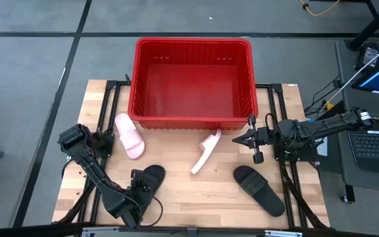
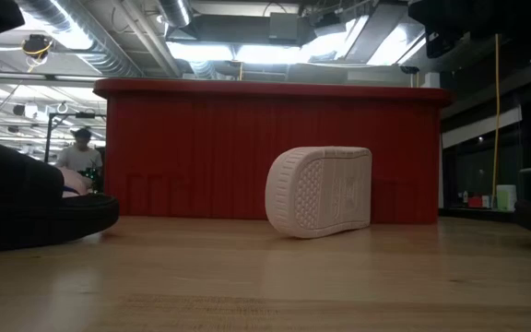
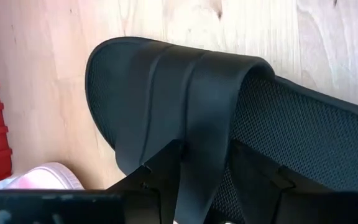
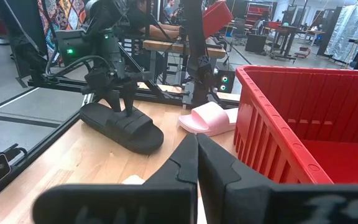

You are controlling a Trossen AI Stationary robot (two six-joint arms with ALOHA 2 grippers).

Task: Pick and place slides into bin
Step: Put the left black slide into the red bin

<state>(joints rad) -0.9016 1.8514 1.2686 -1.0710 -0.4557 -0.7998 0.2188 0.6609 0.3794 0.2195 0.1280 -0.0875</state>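
Observation:
The red bin [image 1: 191,84] stands at the table's far middle. One black slide [image 1: 151,178] lies near the left front, and my left gripper [image 1: 141,187] is part open around its strap. It shows close in the left wrist view [image 3: 166,93]. A second black slide [image 1: 260,189] lies sole down at the right front. One pink slide [image 1: 129,135] lies flat by the bin's left front corner. The other pink slide [image 1: 205,152] stands on its side edge before the bin, its sole showing in the low view [image 2: 321,192]. My right gripper [image 1: 252,139] is shut and empty near the bin's right front corner. My left gripper is around the black slide's wide strap [image 3: 197,155] near one side edge of the slide. One finger [image 3: 157,174] is on the strap's outside and the other [image 3: 260,177] is on the footbed side, under the arch. The fingers point down from above. The slide rests on the table [image 4: 120,127].
The bin's ribbed front wall [image 2: 201,152] rises high above the table top. Dark frame rails [image 1: 108,99] run along the table's left and right edges. A laptop [image 1: 377,141] sits beyond the right edge. Bare wood [image 1: 202,191] lies between the two black slides.

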